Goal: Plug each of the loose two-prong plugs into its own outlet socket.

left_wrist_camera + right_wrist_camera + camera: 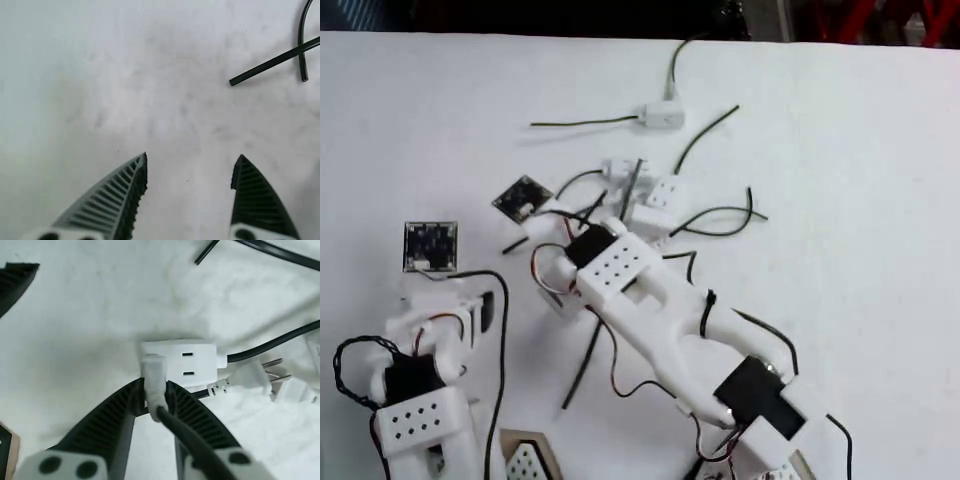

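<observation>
From above, the right arm lies stretched toward the outlet socket. The left end effector hangs released over bare tabletop. The right end effector is clenched on a white plug, which touches the socket's end just ahead (prongs hidden). The plug is probably light, rigid, slippery plastic, and its stiff cord may tug; it is best gripped on the body's flat sides.

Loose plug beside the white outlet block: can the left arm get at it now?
Probably not easily. The right arm lies between the open left gripper and the loose plug, and the right gripper, shut on a second plug, crowds it.
</observation>
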